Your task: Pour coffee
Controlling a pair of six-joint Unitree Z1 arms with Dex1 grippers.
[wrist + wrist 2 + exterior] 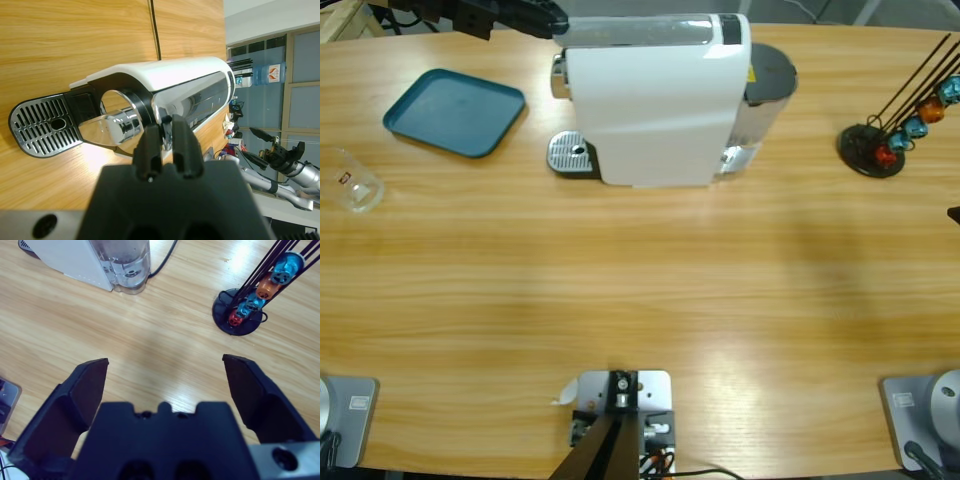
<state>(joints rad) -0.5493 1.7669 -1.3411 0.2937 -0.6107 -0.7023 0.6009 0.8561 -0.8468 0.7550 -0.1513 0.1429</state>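
Observation:
A white coffee machine (655, 110) stands at the back middle of the table, its metal drip grille (570, 153) facing left with nothing on it. In the left wrist view the machine (165, 75) lies sideways, with its chrome spout (112, 127) over the grille (42, 127). My left gripper (165, 127) is shut, its jaws pressed together right at the machine's front top. In the high view it (552, 18) reaches in from the top left. A clear glass cup (352, 180) sits at the far left edge. My right gripper (165, 365) hangs open over bare table, holding nothing.
A teal tray (455, 112) lies at the back left. A black capsule rack (880, 145) with coloured capsules stands at the right, also in the right wrist view as the rack (240, 315). The machine's water tank (127, 265) and cord are behind it.

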